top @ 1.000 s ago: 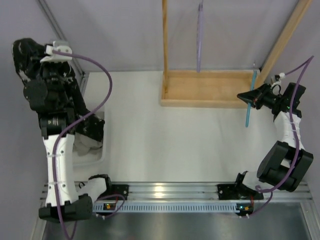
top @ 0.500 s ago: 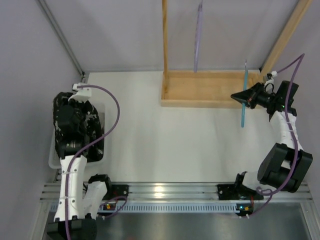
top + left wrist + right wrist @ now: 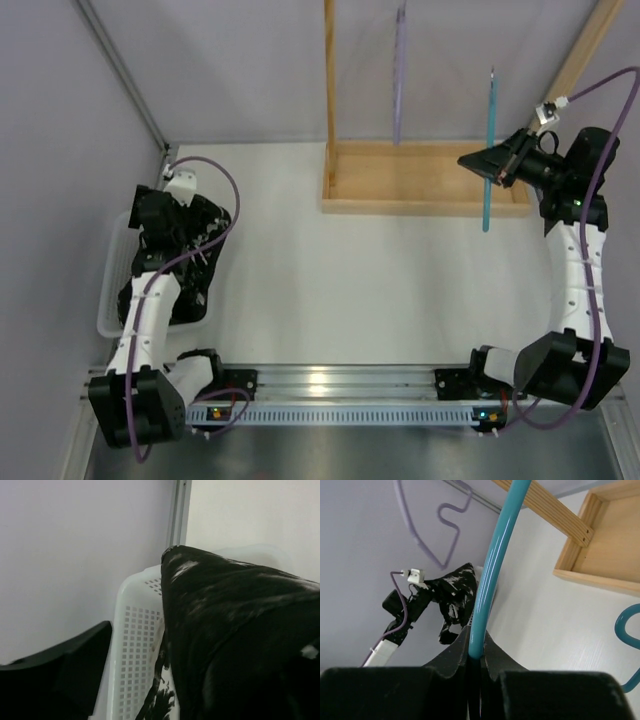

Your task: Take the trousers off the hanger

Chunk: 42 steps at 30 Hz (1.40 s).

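At about 9 o'clock in the overhead view a white basket [image 3: 112,292] sits at the left edge of the table [image 3: 350,290]. The black trousers [image 3: 195,275] are bunched over its right-hand side, partly inside it and partly spilling over the rim toward the table. The left gripper [image 3: 178,222] is right at the top of that heap, touching or buried in the cloth. From the left wrist camera the trousers fill the right half of the view and rise above the basket's perforated wall. Only one dark finger [image 3: 55,675] shows, at 7 o'clock, but the jaws are apart, not clamped on the fabric.

Toward 12 o'clock stands a wooden rack [image 3: 420,205], its flat tray-like base on the table and a post rising from it. A purple hanger [image 3: 399,70] hangs above it, seen edge-on.

At 2 o'clock the right gripper [image 3: 490,165] is raised over the right end of the rack base, its jaws pinched tight on a teal hanger [image 3: 488,150] that stands near upright. The right wrist view confirms it — the teal rod runs straight up from between the two closed fingers. The trousers lie well apart from this hanger, across the table.
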Tool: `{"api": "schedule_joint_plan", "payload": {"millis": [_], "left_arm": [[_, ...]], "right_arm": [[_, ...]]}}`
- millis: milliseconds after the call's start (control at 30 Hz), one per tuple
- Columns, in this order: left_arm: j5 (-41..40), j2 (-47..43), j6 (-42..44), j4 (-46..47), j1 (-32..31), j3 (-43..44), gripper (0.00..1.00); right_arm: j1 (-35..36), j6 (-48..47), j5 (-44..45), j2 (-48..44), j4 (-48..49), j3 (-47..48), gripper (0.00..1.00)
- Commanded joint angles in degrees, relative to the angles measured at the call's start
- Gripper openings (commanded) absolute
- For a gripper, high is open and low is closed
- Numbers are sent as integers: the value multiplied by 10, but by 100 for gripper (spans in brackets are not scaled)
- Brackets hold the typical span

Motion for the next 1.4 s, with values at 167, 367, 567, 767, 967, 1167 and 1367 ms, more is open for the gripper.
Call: {"api": "schedule_joint_plan", "payload": {"millis": [167, 367, 567, 767, 967, 1167, 1367], "left_arm": [[134, -72, -144, -175, 2, 216, 98], [361, -131, -227, -189, 2, 267, 98], [397, -128, -284, -189, 3, 296, 98], [390, -143, -291, -189, 2, 299, 98], [388, -164, -302, -190, 3, 271, 98], [377, -164, -321, -190, 2, 277, 98], [375, -151, -335, -195, 3, 272, 98]], "right_arm": [[28, 61, 13, -33, 48, 94, 0], [66, 159, 41, 30, 161, 134, 0], [107, 235, 85, 131, 210, 239, 0], [122, 240, 119, 242, 161, 394, 0], [126, 221, 133, 311, 104, 488, 0], [127, 235, 136, 347, 111, 489, 0], [128, 255, 117, 325, 154, 423, 0]]}}
